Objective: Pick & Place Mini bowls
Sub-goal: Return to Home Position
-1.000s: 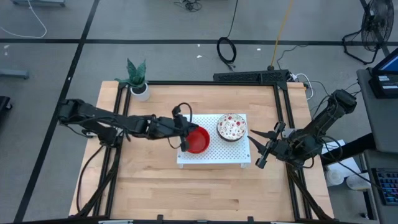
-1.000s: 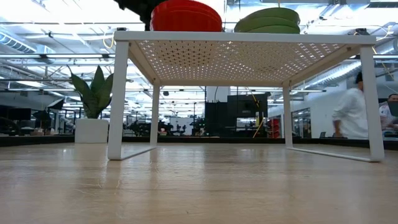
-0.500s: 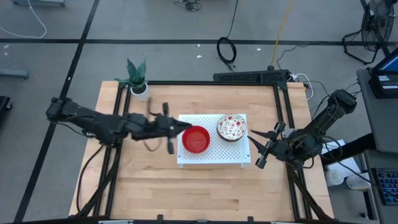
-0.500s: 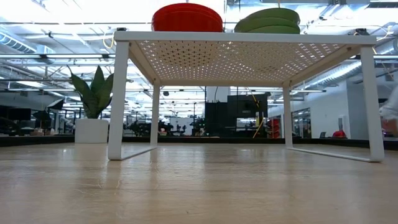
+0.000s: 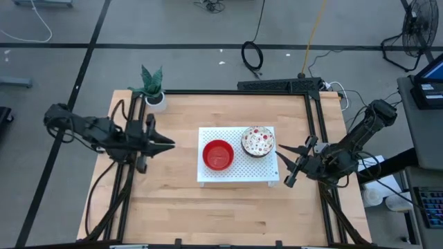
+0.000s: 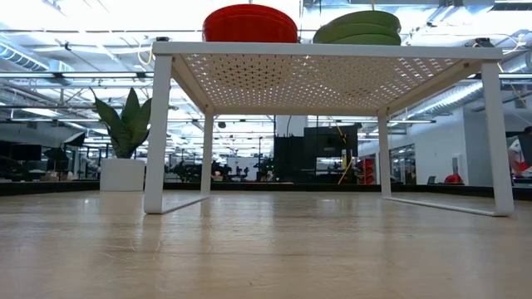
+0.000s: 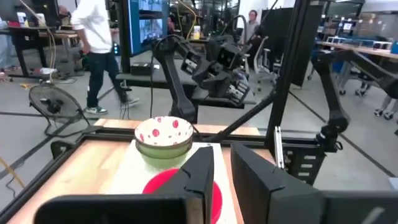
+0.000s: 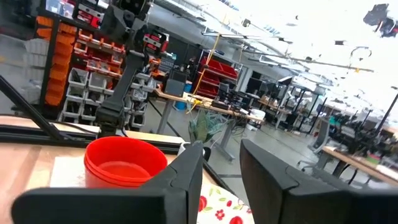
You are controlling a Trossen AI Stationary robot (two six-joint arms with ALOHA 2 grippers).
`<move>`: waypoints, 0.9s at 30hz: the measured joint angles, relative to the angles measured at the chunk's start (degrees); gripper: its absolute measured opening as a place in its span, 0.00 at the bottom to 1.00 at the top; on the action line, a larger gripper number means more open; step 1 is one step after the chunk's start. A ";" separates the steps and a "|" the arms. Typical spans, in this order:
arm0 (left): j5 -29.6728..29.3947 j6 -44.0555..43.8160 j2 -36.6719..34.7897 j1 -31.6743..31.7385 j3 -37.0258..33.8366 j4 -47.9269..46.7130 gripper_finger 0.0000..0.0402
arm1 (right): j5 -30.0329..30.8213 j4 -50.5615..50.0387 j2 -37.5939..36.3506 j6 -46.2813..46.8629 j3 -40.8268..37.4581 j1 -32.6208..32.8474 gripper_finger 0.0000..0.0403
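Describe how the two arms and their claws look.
The left arm and the right arm are dark, almost black, built of slim links joined by bulkier rounded joints. The left claw and the right claw each have two flat, blocky dark fingers. Thin dark cables trail by the right arm's base. No markings are readable.

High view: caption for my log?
Red bowls and speckled bowls stacked on the white shelf; left gripper and right gripper open on either side.

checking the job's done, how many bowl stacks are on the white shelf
2: a red stack on the shelf's left side, a red-speckled white stack on its right. Bowls within each stack are partly hidden.
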 joint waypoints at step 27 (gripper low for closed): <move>-2.72 -0.18 -15.78 -0.20 -30.47 14.94 0.16 | -49.97 -29.57 -10.81 34.90 -7.46 -24.04 0.23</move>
